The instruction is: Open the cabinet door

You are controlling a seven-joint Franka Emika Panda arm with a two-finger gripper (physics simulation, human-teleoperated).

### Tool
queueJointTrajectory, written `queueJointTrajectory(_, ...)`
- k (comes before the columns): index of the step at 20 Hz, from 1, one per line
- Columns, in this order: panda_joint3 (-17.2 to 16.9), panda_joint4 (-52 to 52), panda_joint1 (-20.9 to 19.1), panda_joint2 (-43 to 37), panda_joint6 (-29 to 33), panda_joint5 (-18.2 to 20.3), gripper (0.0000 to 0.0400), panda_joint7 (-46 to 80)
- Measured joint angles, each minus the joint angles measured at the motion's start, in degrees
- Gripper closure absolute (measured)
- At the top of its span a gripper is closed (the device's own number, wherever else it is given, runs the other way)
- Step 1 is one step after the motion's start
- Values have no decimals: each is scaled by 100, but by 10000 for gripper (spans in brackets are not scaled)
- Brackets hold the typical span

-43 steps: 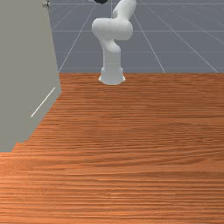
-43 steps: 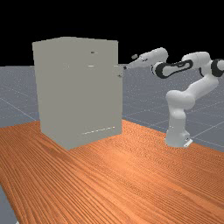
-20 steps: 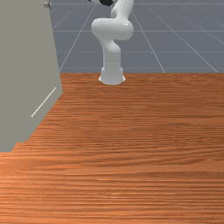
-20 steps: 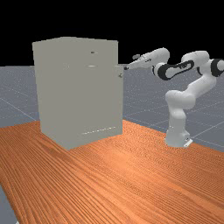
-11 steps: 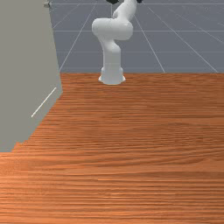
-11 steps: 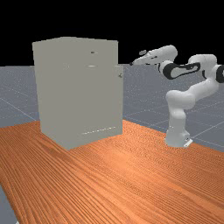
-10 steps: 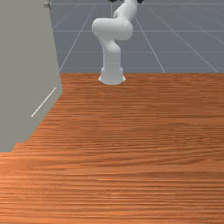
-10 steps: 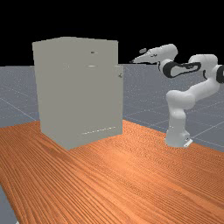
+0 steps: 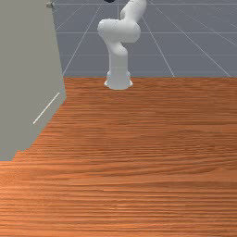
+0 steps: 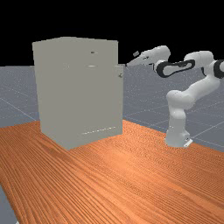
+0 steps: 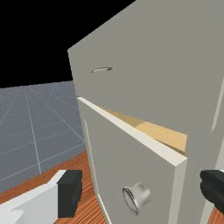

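In the far view my gripper (image 10: 130, 64) is just right of the grey cabinet's (image 10: 78, 92) upper part, above and to the right of the door knob (image 10: 120, 75). The wrist view has my gripper (image 11: 142, 191) open, its dark fingertips wide apart. A metal knob (image 11: 139, 195) appears between them, with neither finger touching it. This knob is on the grey door (image 11: 116, 153), which stands ajar; pale wood of the interior (image 11: 164, 134) is visible through the gap over its top edge. In the front view the knob (image 9: 50, 5) is near the top left.
Above the door is a front panel (image 11: 144, 74) with a slim handle (image 11: 102, 69). The cabinet stands on the wooden table (image 10: 131, 175), at the front view's left. The arm's base (image 10: 177, 135) is at the far view's right.
The door has swung slightly farther out since the earliest frames, then stayed still. My hand drew back from the cabinet and rose, and has since come lower and closer to it again.
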Motion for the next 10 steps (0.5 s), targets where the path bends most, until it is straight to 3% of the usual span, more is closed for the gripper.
queueJointTrajectory(6,-135,160,48,324,247,-41,0,-112)
queueJointTrajectory(10,-413,84,221,755,605,-89,1,-290)
